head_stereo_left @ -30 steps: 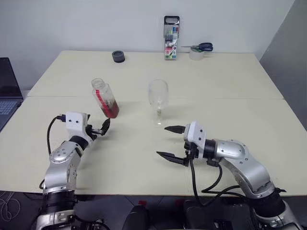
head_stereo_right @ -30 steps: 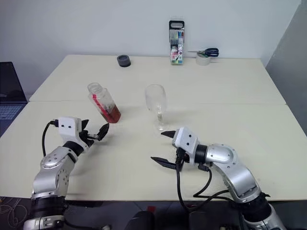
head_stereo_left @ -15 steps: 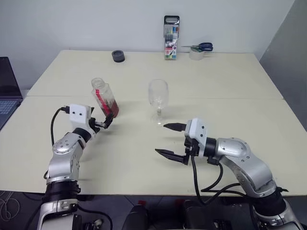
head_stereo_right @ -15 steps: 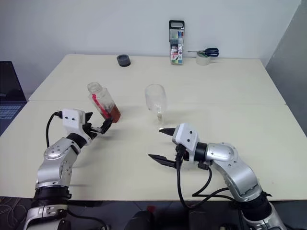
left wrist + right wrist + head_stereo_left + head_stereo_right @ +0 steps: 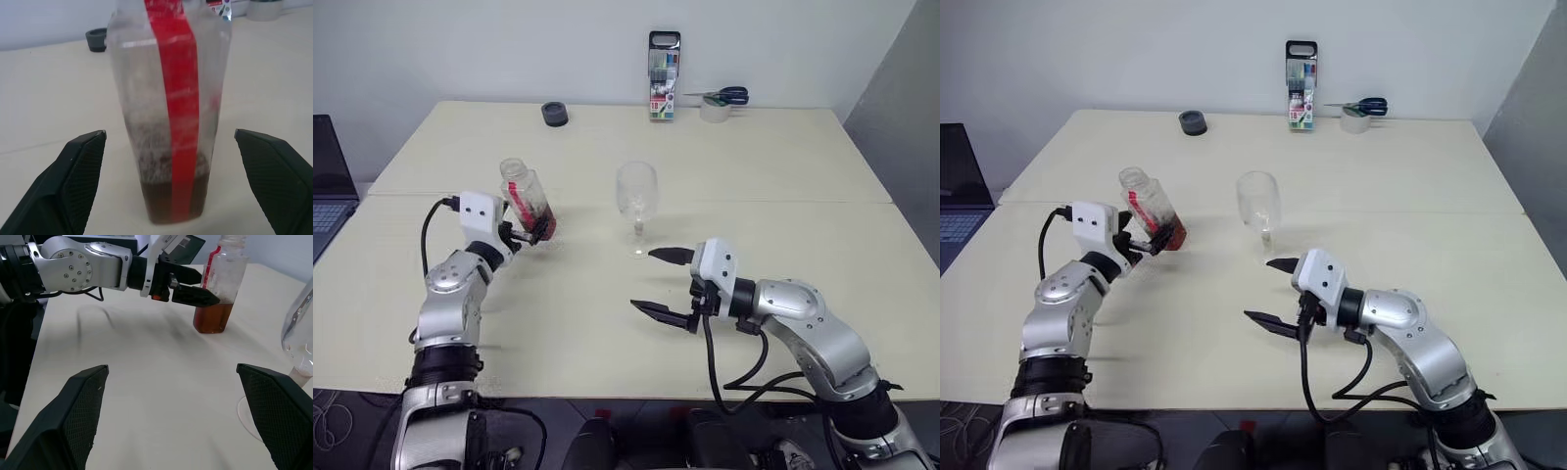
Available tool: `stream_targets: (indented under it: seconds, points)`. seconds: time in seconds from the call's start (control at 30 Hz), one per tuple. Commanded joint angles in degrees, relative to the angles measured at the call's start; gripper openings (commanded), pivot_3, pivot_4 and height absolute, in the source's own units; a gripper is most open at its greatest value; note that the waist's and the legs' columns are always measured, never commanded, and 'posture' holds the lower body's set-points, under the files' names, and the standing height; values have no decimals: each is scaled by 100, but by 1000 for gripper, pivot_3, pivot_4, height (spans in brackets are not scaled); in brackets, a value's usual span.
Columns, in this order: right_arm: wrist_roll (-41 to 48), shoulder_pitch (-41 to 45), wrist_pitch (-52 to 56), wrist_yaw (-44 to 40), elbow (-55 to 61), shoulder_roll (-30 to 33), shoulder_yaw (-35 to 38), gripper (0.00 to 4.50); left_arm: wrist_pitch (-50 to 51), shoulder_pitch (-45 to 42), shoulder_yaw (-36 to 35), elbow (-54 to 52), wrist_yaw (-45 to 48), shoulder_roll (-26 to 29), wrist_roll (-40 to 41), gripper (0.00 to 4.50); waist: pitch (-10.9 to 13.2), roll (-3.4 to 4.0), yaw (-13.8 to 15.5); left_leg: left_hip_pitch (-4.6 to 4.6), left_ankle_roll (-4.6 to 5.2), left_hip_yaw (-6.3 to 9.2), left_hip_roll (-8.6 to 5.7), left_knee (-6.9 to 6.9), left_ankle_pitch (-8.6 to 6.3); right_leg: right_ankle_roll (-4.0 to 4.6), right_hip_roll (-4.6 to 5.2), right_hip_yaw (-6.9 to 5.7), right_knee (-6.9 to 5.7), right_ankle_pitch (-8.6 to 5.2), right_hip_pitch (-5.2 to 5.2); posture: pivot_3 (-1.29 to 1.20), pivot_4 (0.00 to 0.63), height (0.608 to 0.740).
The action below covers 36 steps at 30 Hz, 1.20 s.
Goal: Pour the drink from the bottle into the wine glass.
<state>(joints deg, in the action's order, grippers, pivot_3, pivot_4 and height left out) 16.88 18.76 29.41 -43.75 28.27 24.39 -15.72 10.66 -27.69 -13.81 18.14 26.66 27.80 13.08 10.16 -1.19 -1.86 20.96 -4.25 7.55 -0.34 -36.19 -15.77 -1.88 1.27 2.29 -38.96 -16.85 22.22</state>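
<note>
Setting: pale cream counter (image 5: pixel 724 186) against a white wall; dark puck-like cap (image 5: pixel 554 115), marker pack (image 5: pixel 663 76), scissors (image 5: pixel 720 96) on a tape roll (image 5: pixel 713 111) along the far edge, laptop (image 5: pixel 331 186) off to the left.
Bottle: small clear squarish plastic bottle (image 5: pixel 528 201), red label strip down one face, standing upright on the counter's left half, long axis vertical. No cap seen on the neck.
Drink: reddish-brown drink (image 5: pixel 173 198), only a shallow layer at the bottom; walls above look filmy/frothy.
Glass: clear stemmed wine glass (image 5: pixel 636 196) w/ rounded bowl, flat round foot, upright, looks empty; stands to the bottle's right, well apart from it.
Key relation: bottle sits straight ahead of the left gripper (image 5: pixel 173 161), centred in the gap betw. its two fingers (image 5: pixel 80 176), lower body level w/ the tips. Left arm is by far the nearer one.
Left fingers: spread wide, one each side of the bottle, not touching it.
Right fingers: right gripper (image 5: pixel 666 284) also spread wide, holding nothing, hovering over the counter near the glass foot, pointing toward the left arm.
Step (judgement): reach nearly done; next is prob. closing on the lower body. Smooth thin plastic, light w/ so little liquid, so it may slip or tip if pinched off-centre.
</note>
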Motion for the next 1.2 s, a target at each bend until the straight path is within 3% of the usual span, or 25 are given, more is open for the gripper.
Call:
stream_targets:
  seconds: [0.03, 0.23, 0.33, 0.53, 0.6, 0.8, 0.97, 1.2]
  points:
    - [-8, 91, -124, 9, 116, 11, -4, 4464, -166, -227, 10, 151, -17, 65, -59, 4500, 0, 0, -4, 0, -8, -1, 0, 0, 4, 0, 0, 1, 0, 0, 1, 0, 150, 740]
    - [4, 108, -155, 47, 99, -25, 42, 4464, -336, -505, 57, 568, 15, 5, -87, 4500, 1, -2, -1, 1, -8, 0, 0, 0, 5, 0, 0, 0, 0, 0, 1, 0, 150, 740]
    - [121, 138, -149, 136, 96, -160, 149, 4500, -377, -576, 43, 695, 19, -11, -57, 3914, 2, -3, -3, 1, -9, 1, 0, 0, 5, 0, 0, -1, 0, 0, 1, 0, 150, 740]
    - [266, 176, -83, 274, 127, -353, 294, 4500, -459, -638, 25, 863, 44, -21, -25, 2051, 2, -3, 1, 1, -12, 1, 0, 0, 7, 0, 0, 0, -1, 0, 2, 0, 150, 740]
    - [266, 176, -91, 291, 128, -332, 279, 4500, -491, -657, 28, 903, 55, -24, -19, 1714, 2, -3, 0, 1, -11, 1, 0, -1, 6, 0, 0, 0, -1, 0, 2, 0, 150, 740]
    - [261, 148, -119, 363, 164, -287, 346, 4500, -533, -697, 132, 642, 49, -50, -71, 1702, 2, -3, -1, 1, -11, 1, 0, 0, 6, 0, 0, 0, -2, 0, 2, 0, 150, 740]
    - [447, 56, 65, 647, 333, -299, 750, 4500, -929, -887, 714, 7, 110, 111, -676, 1692, 6, -10, 14, 9, -16, 5, -2, -3, 9, 1, 1, -3, -1, 1, 3, 0, 150, 740]
    - [402, 113, 79, 1184, 328, -441, 1021, 4500, -1711, -1509, 1301, 187, 85, 311, -1511, 1692, 8, -12, -8, 9, -16, -3, -2, -1, 9, 0, 0, 2, -1, 0, 7, 0, 150, 740]
